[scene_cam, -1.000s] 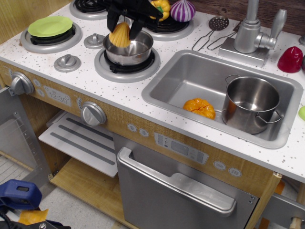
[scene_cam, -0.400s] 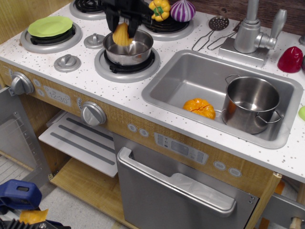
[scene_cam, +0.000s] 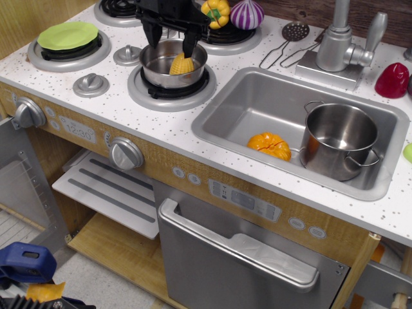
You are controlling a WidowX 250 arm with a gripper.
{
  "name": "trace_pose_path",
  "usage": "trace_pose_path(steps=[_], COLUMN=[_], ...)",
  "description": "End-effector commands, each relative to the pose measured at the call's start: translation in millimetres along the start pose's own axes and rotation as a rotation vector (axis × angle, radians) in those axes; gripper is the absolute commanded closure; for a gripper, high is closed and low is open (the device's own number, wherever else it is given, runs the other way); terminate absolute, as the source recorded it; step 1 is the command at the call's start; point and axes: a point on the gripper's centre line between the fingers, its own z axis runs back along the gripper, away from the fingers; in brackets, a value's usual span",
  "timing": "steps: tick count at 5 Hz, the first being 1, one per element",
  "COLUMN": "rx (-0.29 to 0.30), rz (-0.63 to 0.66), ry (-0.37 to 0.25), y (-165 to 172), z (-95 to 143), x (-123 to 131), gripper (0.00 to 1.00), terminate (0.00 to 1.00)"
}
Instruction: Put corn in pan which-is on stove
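The yellow corn (scene_cam: 181, 64) lies inside the small shiny steel pan (scene_cam: 161, 72), which stands on the front right burner of the white speckled stove (scene_cam: 103, 103). My black gripper (scene_cam: 170, 38) hangs just above the pan's far rim with its fingers spread apart. It is open and holds nothing. The corn is free of the fingers.
A green plate (scene_cam: 67, 35) covers the left burner. A yellow pepper (scene_cam: 215, 11) and a purple onion toy (scene_cam: 246, 13) sit at the back. The sink (scene_cam: 257, 103) holds an orange pumpkin toy (scene_cam: 270, 145) and a tall steel pot (scene_cam: 338, 140). A faucet (scene_cam: 338, 45) stands behind it.
The gripper held the corn above the pan and has opened. The corn has dropped into the pan and the gripper has moved down slightly.
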Motion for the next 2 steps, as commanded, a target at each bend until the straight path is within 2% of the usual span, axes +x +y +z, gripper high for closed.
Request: trace_pose_path(steps=[1, 2], rx=[0.002, 0.002], rz=[0.004, 0.004], ry=[-0.053, -0.053], y=[6.0, 6.0], z=[16.9, 16.9], x=[13.8, 13.8], gripper=[0.00, 0.00], terminate=[0.00, 1.00])
